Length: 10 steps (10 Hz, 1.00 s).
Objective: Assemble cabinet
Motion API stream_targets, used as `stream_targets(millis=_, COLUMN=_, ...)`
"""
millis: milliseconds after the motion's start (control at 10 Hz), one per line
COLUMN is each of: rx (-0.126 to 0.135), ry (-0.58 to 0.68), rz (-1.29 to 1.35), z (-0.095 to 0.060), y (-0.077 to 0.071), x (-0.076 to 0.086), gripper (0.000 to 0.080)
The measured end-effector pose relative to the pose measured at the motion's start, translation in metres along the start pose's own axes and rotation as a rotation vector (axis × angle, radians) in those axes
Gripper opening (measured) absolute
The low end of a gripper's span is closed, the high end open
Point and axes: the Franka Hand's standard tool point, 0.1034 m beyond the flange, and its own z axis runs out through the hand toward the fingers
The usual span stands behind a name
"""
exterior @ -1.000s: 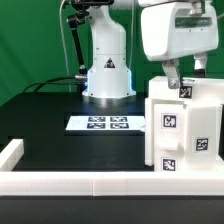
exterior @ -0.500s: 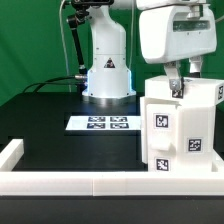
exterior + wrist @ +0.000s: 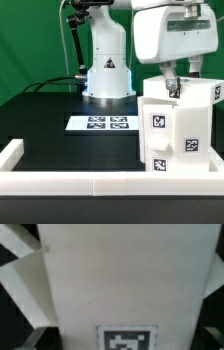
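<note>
1. Gripper (image 3: 172,88) clamped on cabinet (image 3: 180,125) top edge.
2. Cabinet upright at exterior view's right, by border rail (image 3: 110,182).
3. Shifted slightly toward exterior view's left vs 1 s ago.
4. Marker board (image 3: 105,123) unmoved.

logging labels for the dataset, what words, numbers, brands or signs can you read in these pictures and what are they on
No readable words, numbers or brand names.
White box-shaped plastic cabinet: black-and-white square tags, patterns only, no text.
Flat white marker board: four such tags, no text.
White robot arm base: small dark triangular sign, too small to read.
</note>
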Motion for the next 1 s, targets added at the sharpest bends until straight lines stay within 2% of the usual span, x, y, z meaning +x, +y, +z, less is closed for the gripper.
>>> stream_targets(millis=1000, rx=-0.004, ry=0.011, rz=0.83, z=-0.0024, y=0.0026, x=0.0, gripper=0.0554)
